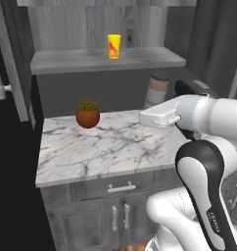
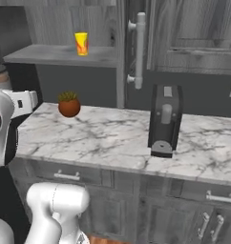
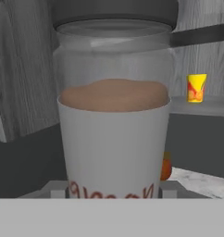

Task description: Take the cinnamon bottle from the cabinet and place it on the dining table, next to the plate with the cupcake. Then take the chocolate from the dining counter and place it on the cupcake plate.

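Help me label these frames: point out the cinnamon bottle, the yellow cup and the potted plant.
cinnamon bottle (image 3: 114, 134), hand view, pale body.
yellow cup (image 1: 113, 46), left base view, its side.
potted plant (image 1: 87, 117), left base view, round brown pot.

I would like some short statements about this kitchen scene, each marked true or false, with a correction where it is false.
1. The yellow cup stands upright on the grey shelf. True.
2. The cinnamon bottle is far from the tool. False: in the hand view it stands very close, between the finger tips.
3. A small potted plant sits on the marble counter. True.
4. The potted plant lies tipped on its side. False: it is upright.
5. A dark appliance stands on the counter in the right base view. True.
6. The yellow cup sits on the marble counter beside the plant. False: it is on the shelf above.
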Controlling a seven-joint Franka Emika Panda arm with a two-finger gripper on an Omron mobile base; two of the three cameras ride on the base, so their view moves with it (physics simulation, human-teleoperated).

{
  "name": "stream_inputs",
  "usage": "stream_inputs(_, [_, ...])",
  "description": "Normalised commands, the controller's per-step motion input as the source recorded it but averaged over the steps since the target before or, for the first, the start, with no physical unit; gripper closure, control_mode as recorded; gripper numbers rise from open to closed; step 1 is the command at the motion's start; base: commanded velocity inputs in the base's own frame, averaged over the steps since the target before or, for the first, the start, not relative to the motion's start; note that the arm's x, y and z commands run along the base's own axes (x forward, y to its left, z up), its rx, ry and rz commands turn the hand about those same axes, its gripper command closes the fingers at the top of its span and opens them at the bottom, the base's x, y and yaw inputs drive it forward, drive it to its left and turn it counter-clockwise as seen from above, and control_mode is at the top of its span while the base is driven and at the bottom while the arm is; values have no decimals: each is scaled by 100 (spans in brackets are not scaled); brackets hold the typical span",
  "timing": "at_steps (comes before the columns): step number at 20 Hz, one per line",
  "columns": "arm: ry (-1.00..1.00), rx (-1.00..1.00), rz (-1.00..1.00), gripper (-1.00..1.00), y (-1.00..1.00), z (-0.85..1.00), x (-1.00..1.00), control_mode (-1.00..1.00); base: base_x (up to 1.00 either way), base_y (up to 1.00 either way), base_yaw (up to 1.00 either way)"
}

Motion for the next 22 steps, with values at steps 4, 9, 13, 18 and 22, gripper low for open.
stream_inputs(4, [0,0,0,100,0,0,0,100,-66,0,-23])
stream_inputs(9, [0,0,0,100,0,0,0,100,-31,10,-72])
stream_inputs(13, [0,0,0,100,0,0,0,100,-9,8,-88])
stream_inputs(18, [0,0,0,100,0,0,0,100,0,4,-96])
stream_inputs(22, [0,0,0,100,0,0,0,100,0,4,-97])
